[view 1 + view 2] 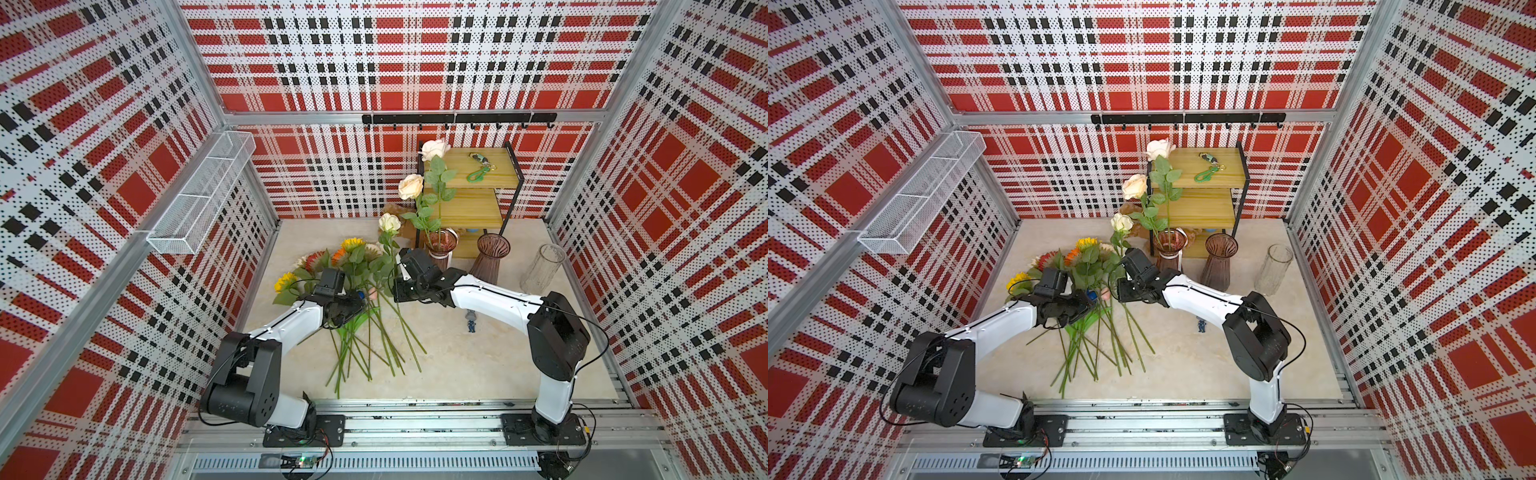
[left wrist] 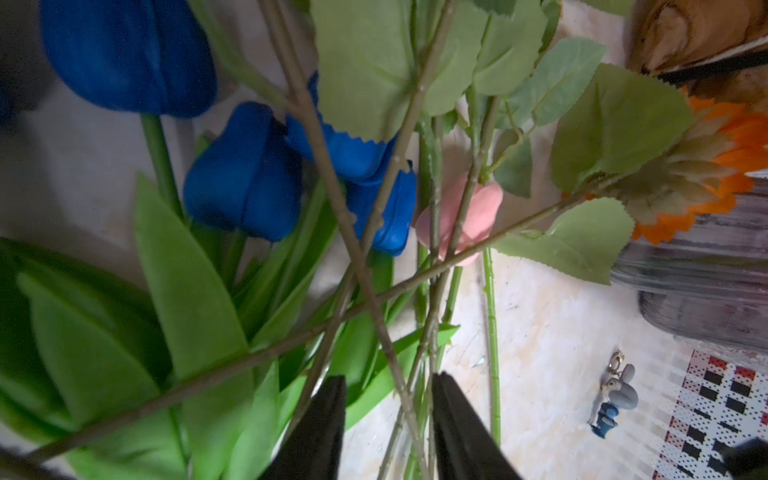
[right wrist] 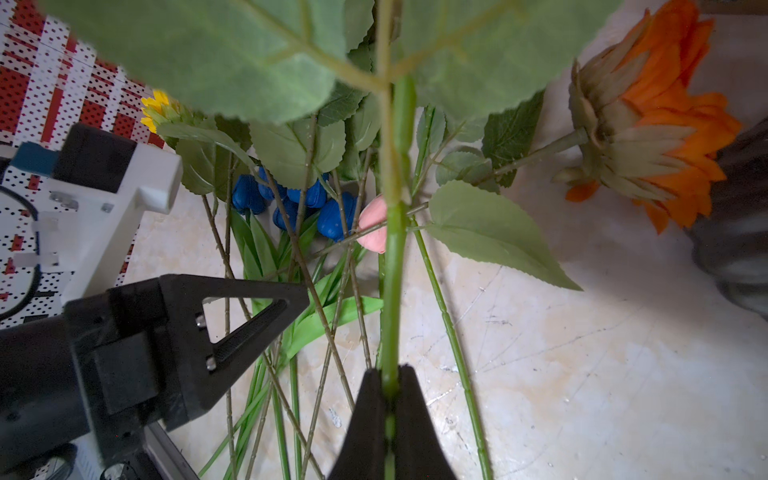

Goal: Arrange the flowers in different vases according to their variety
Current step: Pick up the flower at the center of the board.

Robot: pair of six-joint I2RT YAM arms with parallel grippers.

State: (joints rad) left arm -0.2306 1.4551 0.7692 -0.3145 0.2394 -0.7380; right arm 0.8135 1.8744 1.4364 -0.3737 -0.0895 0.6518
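Note:
A pile of flowers (image 1: 357, 291) lies on the table's left half: sunflowers (image 1: 351, 245), blue tulips (image 2: 245, 174) and a pink tulip (image 2: 465, 216). My left gripper (image 2: 388, 380) sits low over their stems (image 2: 399, 374), jaws apart with several thin stems between them. My right gripper (image 3: 390, 370) is shut on the green stem of a cream rose (image 1: 389, 222), held upright beside the pile. Two roses (image 1: 410, 185) stand in a ribbed purple vase (image 1: 440, 245). A second purple vase (image 1: 491, 257) and a clear cylinder vase (image 1: 542, 268) stand empty to its right.
A wooden shelf rack (image 1: 473, 208) stands at the back behind the vases, with a green keychain (image 1: 478, 172) on top. A white wire basket (image 1: 203, 195) hangs on the left wall. A small blue keyring figure (image 1: 470, 321) lies on the table under the right arm.

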